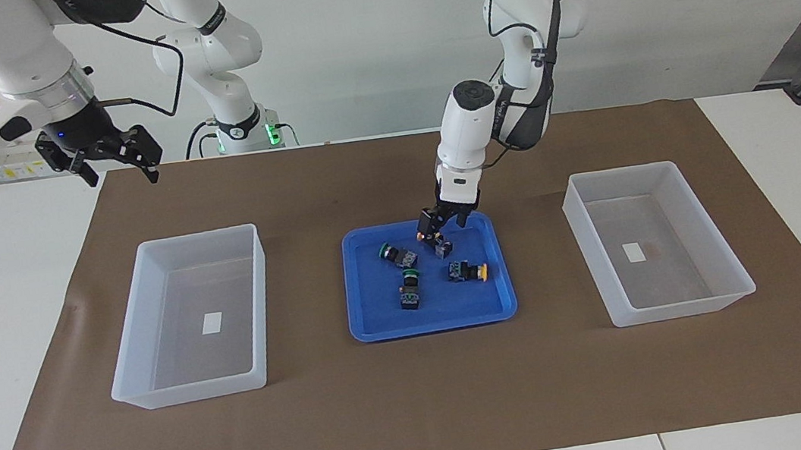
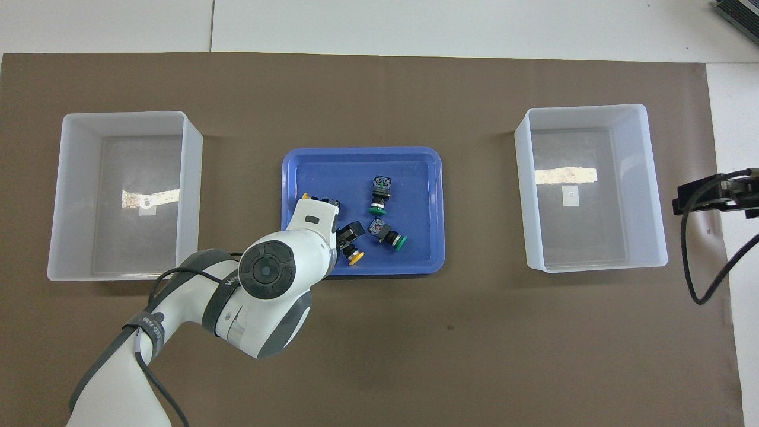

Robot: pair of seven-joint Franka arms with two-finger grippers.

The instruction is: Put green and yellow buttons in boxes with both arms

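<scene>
Blue plastic marks the middle of the scene: a shallow tray (image 1: 434, 320) on the brown mat, midway between the two translucent boxes (image 1: 187, 320) (image 1: 659, 243), both of which hold nothing but a white label. All four buttons lie in the tray. The two green-capped ones (image 1: 398, 254) (image 1: 410, 289) sit toward the right arm's end, one yellow-capped button (image 1: 469, 271) toward the left arm's end, and the other yellow button (image 1: 435, 242) is at the tray's edge nearer the robots, right under the left gripper (image 1: 436, 232).

That gripper has its tips at this button, so the step in hand looks like the first pick. Its jaws seem to straddle the black body, though whether they already pinch it I cannot tell.

The right gripper (image 1: 109, 157) waits high over the middle of the mat's edge on its own side, jaws spread.

Next comes a firm closing on the body, a straight lift clear of the tray's rim, then a carry to the box at the left arm's end.
</scene>
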